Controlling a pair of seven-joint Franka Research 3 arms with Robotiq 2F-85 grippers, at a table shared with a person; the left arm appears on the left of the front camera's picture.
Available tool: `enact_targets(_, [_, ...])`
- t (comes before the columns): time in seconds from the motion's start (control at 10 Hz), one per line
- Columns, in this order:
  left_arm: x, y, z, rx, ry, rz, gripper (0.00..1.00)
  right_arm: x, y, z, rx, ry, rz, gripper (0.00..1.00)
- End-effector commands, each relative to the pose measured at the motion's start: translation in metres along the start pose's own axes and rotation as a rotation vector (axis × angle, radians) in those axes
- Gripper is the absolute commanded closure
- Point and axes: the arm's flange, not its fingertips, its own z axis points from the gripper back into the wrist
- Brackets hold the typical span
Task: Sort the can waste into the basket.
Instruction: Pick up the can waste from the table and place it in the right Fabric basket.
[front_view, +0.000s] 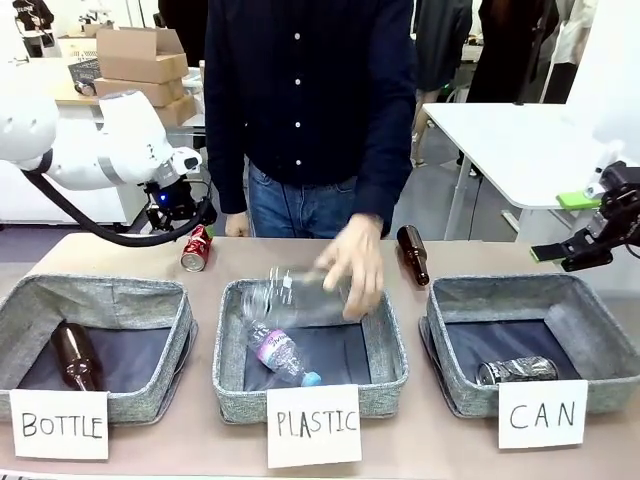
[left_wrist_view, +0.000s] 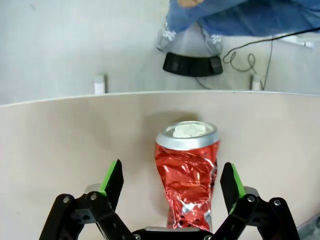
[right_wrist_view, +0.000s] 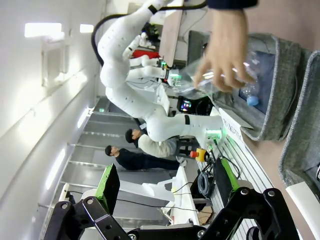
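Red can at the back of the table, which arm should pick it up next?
Left. The left gripper is open with the red can lined up between its fingers; the right gripper hangs open far off near the CAN basket.

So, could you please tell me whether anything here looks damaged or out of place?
The red can ahead of the open left gripper is badly crumpled and sits on the table, outside the CAN basket. The dark can inside that basket is crushed too. A brown bottle lies loose by its far corner.
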Motion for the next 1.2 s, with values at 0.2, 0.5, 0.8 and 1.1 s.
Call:
enact_targets(0.2, [0.0042,0.0024,-0.0052,-0.039,0.104,0.018,0.00,-0.0012,0.0012,0.0008,-0.012,0.003,0.008,0.00])
enact_targets(0.5, [0.0021,0.0015,-0.0049,-0.040,0.107,-0.011,1.00,-0.0012,0.0012,0.0008,-0.012,0.003,0.008,0.00])
enact_targets(0.8, [0.0012,-0.0002,-0.0053,-0.059,0.110,-0.021,0.85,-0.0012,0.0012,0.0008,-0.012,0.003,0.008,0.00])
enact_targets(1.1, [0.0009,0.0005,0.0012,-0.093,0.116,-0.001,0.94,-0.0012,0.0012,0.0008,-0.012,0.003,0.008,0.00])
